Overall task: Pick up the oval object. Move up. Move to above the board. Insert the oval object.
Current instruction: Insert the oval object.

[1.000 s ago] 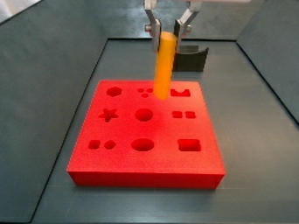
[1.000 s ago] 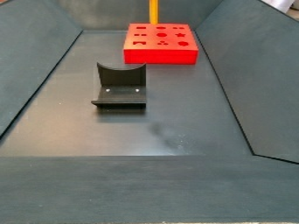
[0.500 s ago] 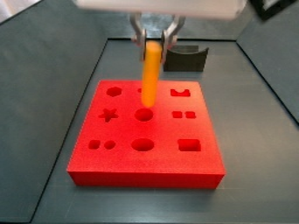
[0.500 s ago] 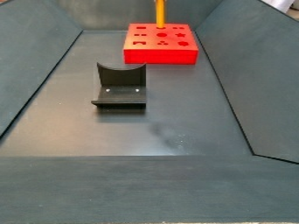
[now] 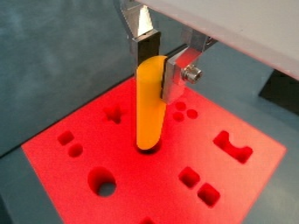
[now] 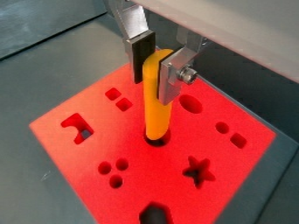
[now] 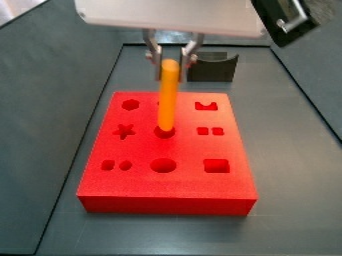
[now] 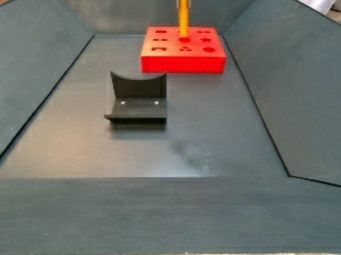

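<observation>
I am holding my end effector (image 5: pixel 162 63) directly above the middle of the large flat bright red foam board (image 5: pixel 251 188) with its shaped cut-out holes, and its two flat silver fingers (image 6: pixel 176 74) with dark pads are pinching the top of the slim orange-yellow oval peg (image 5: pixel 149 101). The peg is standing close to upright, and in both wrist views its lower end is just above the dark round hole at the board's centre. In a side view the peg (image 7: pixel 167 95) is running from my end effector (image 7: pixel 170 50) down towards that centre hole on the board (image 7: pixel 168 200), with a star cut-out and a hexagon cut-out to one side and small square cut-outs to the other. The board is lying flat on the dark grey worktop (image 7: pixel 54 215). The dark L-shaped fixture (image 7: pixel 211 68) is standing on the worktop just beyond the board's far edge in that view. In a side view from farther off, the fixture (image 8: pixel 136 98) is standing nearer the camera, well apart from the board (image 8: pixel 185 62), and the peg (image 8: pixel 182 17) is just above the board.
</observation>
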You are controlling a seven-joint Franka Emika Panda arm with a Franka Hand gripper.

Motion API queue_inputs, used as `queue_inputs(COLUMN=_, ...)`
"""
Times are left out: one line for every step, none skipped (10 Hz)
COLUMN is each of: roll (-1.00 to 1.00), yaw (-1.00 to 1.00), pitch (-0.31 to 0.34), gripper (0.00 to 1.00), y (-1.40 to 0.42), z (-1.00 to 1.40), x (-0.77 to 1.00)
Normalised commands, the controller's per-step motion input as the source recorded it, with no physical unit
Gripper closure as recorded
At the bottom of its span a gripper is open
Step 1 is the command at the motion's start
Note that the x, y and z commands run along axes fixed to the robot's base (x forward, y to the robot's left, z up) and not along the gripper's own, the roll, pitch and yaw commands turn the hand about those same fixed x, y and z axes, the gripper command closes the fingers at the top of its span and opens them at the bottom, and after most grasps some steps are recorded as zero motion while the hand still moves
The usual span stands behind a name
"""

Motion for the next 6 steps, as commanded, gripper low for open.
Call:
queue_inputs(roll=0.0, yaw=-0.09, pitch=0.026, gripper=1.0, y=0.0, z=-0.04, x=0.12)
queue_inputs(roll=0.0, yaw=-0.06, pitch=0.04, gripper=1.0, y=0.0, z=-0.09, x=0.03)
queue_inputs(roll=0.0, yaw=-0.03, pitch=0.027, gripper=1.0, y=0.03, z=-0.08, x=0.0)
queue_inputs(roll=0.0, yaw=-0.01, pitch=0.0, gripper=1.0, y=0.0, z=-0.05, x=-0.15)
queue_inputs(roll=0.0, yaw=0.0, pitch=0.0, gripper=1.0, y=0.0, z=-0.03, x=0.0)
queue_inputs(roll=0.0, yaw=0.0, pitch=0.0, gripper=1.0, y=0.01, z=-0.08, x=0.0)
